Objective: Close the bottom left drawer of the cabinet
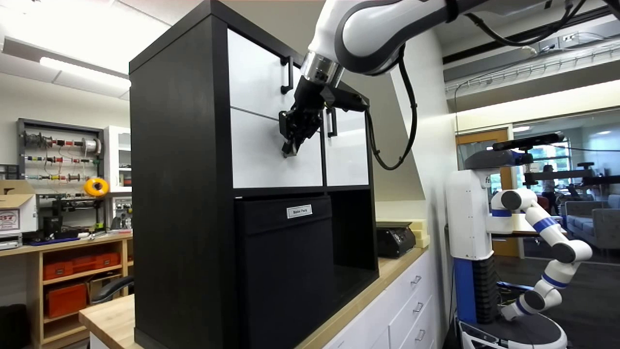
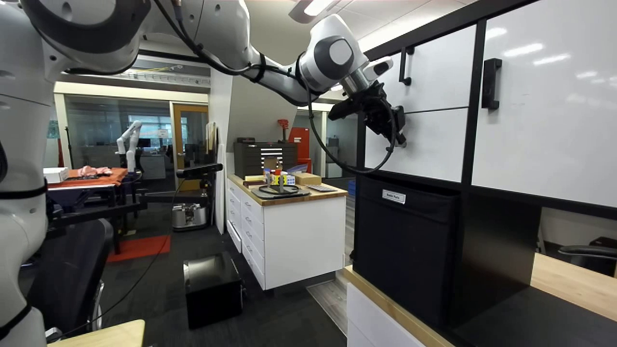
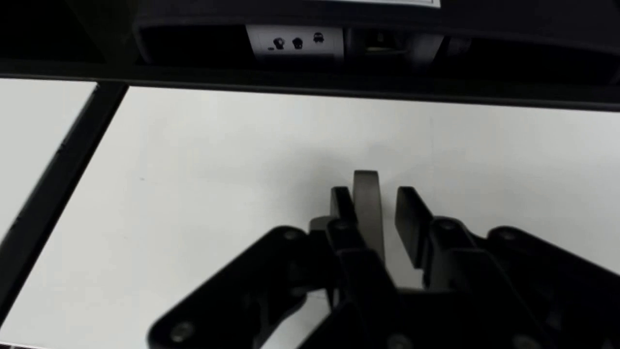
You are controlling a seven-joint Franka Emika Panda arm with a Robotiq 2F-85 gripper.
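Black cabinet [image 1: 177,179], biggest thing, fills much of an exterior view. Black bin [image 1: 286,271] in its lower-left compartment. Drawer [image 1: 271,169]: lower white front in the left column, directly above the bin; looks flush with the upper white front [image 1: 254,70]. Gripper [image 3: 373,189] at the drawer's face, jaws slightly apart, narrow gap. Grey handle [image 3: 368,208] sits between them, close by one pad, touching unclear, gap to the other. Small white label [image 1: 299,211] on bin.

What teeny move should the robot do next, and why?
I'd probably back the open gripper straight off the handle: the drawer looks flush with the cabinet, so it seems shut, and the wrist view shows a gap between handle and one finger, so it isn't clamped.
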